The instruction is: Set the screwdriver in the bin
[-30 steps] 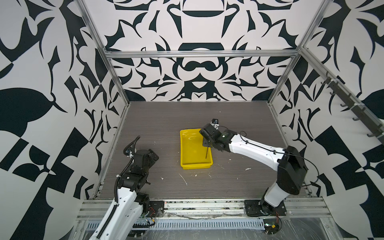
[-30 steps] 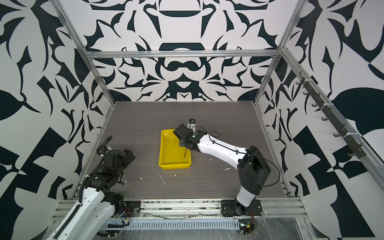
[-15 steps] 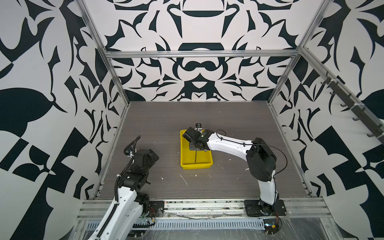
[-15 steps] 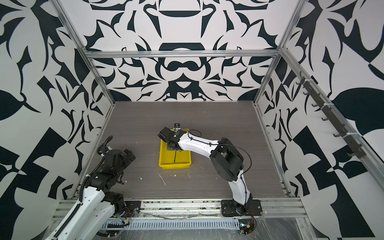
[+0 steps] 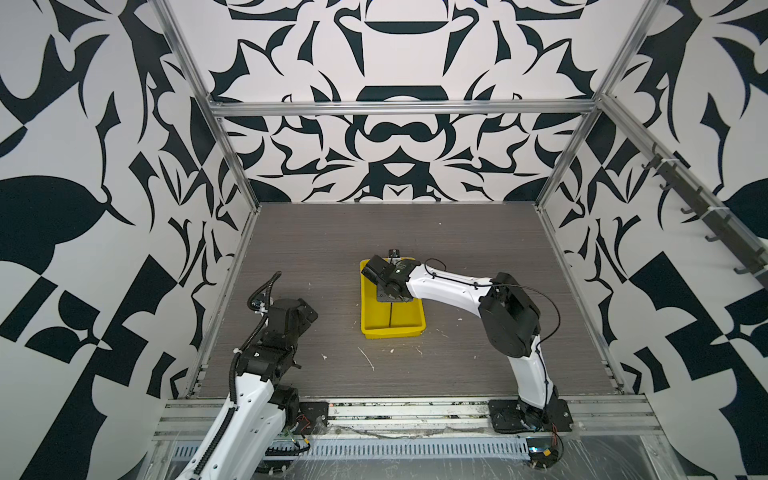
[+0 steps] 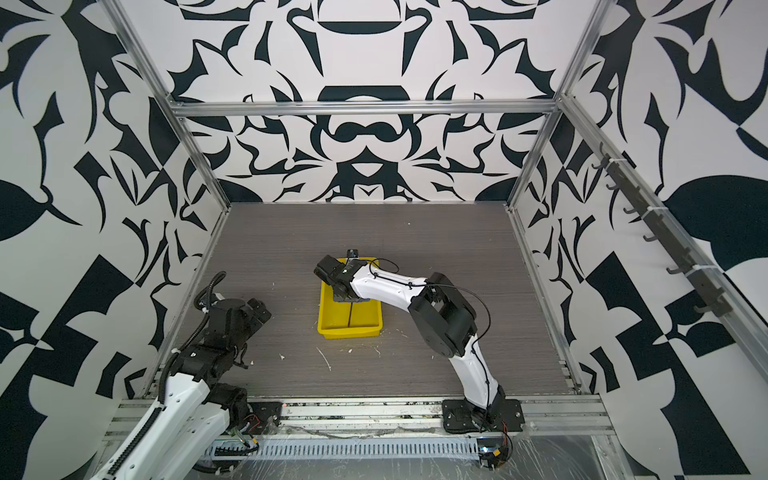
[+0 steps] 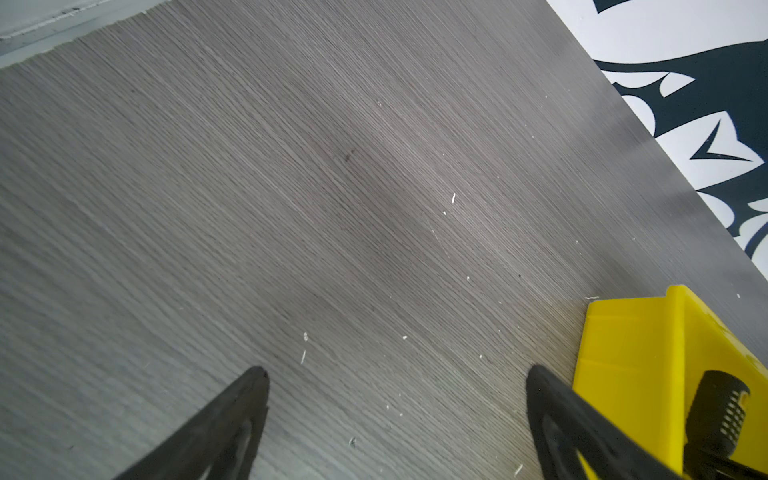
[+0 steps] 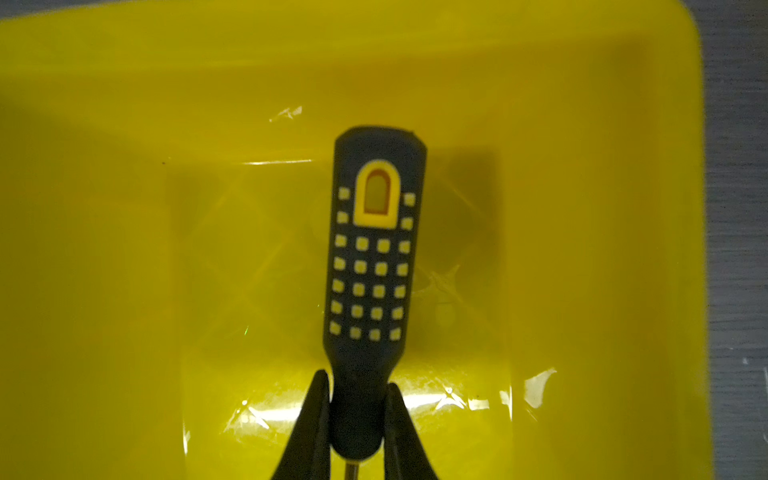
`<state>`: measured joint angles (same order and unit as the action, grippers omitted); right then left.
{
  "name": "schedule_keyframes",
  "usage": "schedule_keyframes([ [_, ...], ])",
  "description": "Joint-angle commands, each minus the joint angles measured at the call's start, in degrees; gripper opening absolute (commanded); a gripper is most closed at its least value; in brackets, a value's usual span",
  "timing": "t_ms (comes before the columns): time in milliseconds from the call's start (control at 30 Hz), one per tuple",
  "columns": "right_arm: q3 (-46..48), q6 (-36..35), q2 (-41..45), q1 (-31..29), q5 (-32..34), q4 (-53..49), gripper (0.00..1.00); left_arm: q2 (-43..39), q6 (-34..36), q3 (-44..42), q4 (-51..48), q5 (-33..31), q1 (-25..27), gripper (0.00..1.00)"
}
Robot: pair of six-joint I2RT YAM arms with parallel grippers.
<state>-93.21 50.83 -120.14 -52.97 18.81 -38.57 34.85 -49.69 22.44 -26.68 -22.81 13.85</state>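
The yellow bin (image 5: 392,330) (image 6: 349,332) lies mid-table in both top views. My right gripper (image 5: 390,291) reaches low over its far half, shut on the screwdriver. The thin dark shaft (image 5: 391,313) (image 6: 351,313) runs along the bin floor toward the front wall. In the right wrist view the black handle with yellow squares (image 8: 376,257) lies inside the bin (image 8: 124,249), and my right gripper (image 8: 358,380) pinches its narrow neck. My left gripper (image 7: 398,372) (image 5: 305,311) hovers open over bare table left of the bin (image 7: 631,353), holding nothing.
White scraps (image 5: 368,359) lie on the wood table in front of the bin. Patterned walls with aluminium posts close in three sides. A rail of hooks (image 5: 702,208) runs along the right wall. The right arm's elbow (image 5: 511,320) stands right of the bin.
The right arm has swung left and come down, carrying the screwdriver from the bin's right edge to inside the bin. The left arm has not moved.
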Motion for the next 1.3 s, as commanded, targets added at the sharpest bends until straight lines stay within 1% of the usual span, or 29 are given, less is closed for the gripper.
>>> schedule_keyframes([
  [0,-3.33,1.15,0.78,-0.08,-0.19,-1.25,0.11,-0.24,-0.64,-0.11,-0.78,-0.84,-0.13,0.99],
  [167,-4.07,1.81,0.69,-0.09,-0.81,-0.98,0.17,-0.36,-0.72,-0.11,-0.87,-0.92,-0.08,0.99],
  [200,-4.20,1.84,0.69,-0.08,-0.79,-1.11,0.19,-0.32,-0.74,-0.11,-0.83,-0.92,-0.12,0.99],
  [267,-4.43,1.88,0.69,-0.10,-1.17,-1.07,0.28,-0.47,-0.73,-0.20,-0.91,-0.92,-0.06,0.99],
  [433,-4.10,1.70,1.77,-0.09,-2.15,-0.90,0.38,-0.63,-0.75,-0.23,-0.83,-0.85,-0.08,0.99],
  [600,-2.66,0.47,5.78,-0.06,-1.99,-0.81,0.40,-0.59,-0.85,-0.24,-0.91,-0.51,-0.11,0.99],
  [700,-0.39,-2.26,10.82,-0.04,1.36,-1.24,0.40,-0.80,-1.34,-0.50,-0.87,-0.38,-0.12,0.99],
  [800,4.26,-6.82,17.69,-0.06,6.81,-1.14,0.45,-1.10,-2.09,-1.19,-0.06,0.28,-0.11,0.99],
  [900,14.46,-15.26,26.35,-0.06,15.77,4.77,0.56,-1.20,-2.30,-2.03,1.52,1.66,-0.16,0.99],
  [933,19.53,-18.87,29.58,-0.02,20.64,8.39,0.61,-1.10,-2.38,-2.36,2.18,2.00,-0.14,0.99],
  [1000,29.63,-27.11,35.15,0.91,29.50,17.59,0.64,-0.74,-2.37,-2.48,2.74,2.40,-0.12,0.99],
  [1067,38.49,-35.60,40.09,3.55,34.41,26.89,0.65,-0.13,-2.43,-2.22,2.60,2.35,-0.13,0.99],
  [1100,41.57,-38.99,41.82,5.27,34.75,29.93,0.65,0.15,-2.43,-2.16,2.45,2.40,-0.16,0.99],
  [1167,46.44,-42.53,45.58,9.77,34.34,33.89,0.65,0.56,-2.66,-1.92,2.31,2.40,-0.14,0.99],
  [1267,52.48,-46.86,50.06,14.91,30.41,40.18,0.65,0.80,-2.87,-2.12,2.67,2.61,-0.19,0.99],
])
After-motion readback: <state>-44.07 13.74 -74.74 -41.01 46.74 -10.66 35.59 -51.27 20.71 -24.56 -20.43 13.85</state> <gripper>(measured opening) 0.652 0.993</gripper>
